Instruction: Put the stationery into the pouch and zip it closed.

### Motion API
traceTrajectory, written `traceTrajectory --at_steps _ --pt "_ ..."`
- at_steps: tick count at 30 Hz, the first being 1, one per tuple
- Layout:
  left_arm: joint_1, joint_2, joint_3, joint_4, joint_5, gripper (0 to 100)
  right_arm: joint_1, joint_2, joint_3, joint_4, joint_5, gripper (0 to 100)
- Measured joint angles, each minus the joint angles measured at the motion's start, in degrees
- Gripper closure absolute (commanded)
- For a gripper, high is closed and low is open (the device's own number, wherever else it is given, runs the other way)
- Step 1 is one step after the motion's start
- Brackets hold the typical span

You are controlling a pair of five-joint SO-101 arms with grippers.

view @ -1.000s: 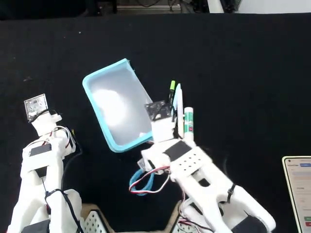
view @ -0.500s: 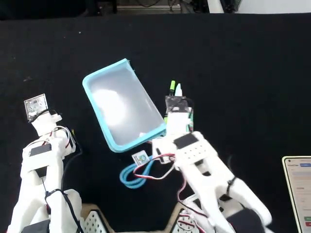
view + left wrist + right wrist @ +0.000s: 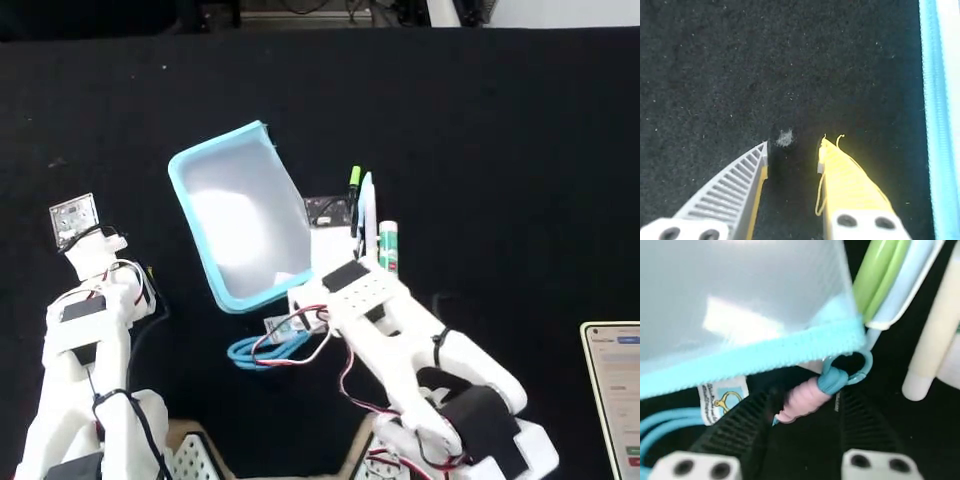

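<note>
**Layout, high view.** The pouch (image 3: 245, 215), translucent with a turquoise border, lies flat on the black counter (image 3: 500, 130). The stationery lies outside it, just beside its right-hand corner:
- a green pen (image 3: 354, 180) and a white pen (image 3: 368, 215), side by side;
- a glue stick (image 3: 388, 247), just beside the white pen.

The right arm (image 3: 385, 330) extends from the near edge, with its wrist over the pouch's near right corner. A blue cord (image 3: 265, 350) and a small label (image 3: 280, 322) lie at that corner. The left arm (image 3: 90, 300) stands well apart from the pouch, to its left. A screen (image 3: 612, 395) sits at the right edge.

**Detail, right wrist view.** The right tool (image 3: 805, 407) sits at the pouch's zipper edge (image 3: 765, 362). Its black fingers (image 3: 735, 425) are spread apart, and the pink zipper pull (image 3: 802, 400) lies in the gap between them, hanging from a blue ring (image 3: 855, 365). Whether either finger touches the pull cannot be determined. The two pens and the glue stick lie close past the corner.

**Detail, left wrist view.** The left tool (image 3: 792, 147) is low over bare counter, its grey and yellow fingers apart and holding nothing. A lint speck (image 3: 785, 139) lies at the tips. The pouch's turquoise border (image 3: 932, 100) runs along one side.
</note>
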Motion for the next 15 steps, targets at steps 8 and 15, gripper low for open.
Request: traceTrajectory --at_steps 8,15 --pt "0.0 0.0 0.0 0.0 0.0 83 10.1 0.1 -0.6 4.1 20.5 97.5" --pt "0.0 0.0 0.0 0.0 0.0 83 17.9 -1.5 -6.2 15.4 43.1 98.7"
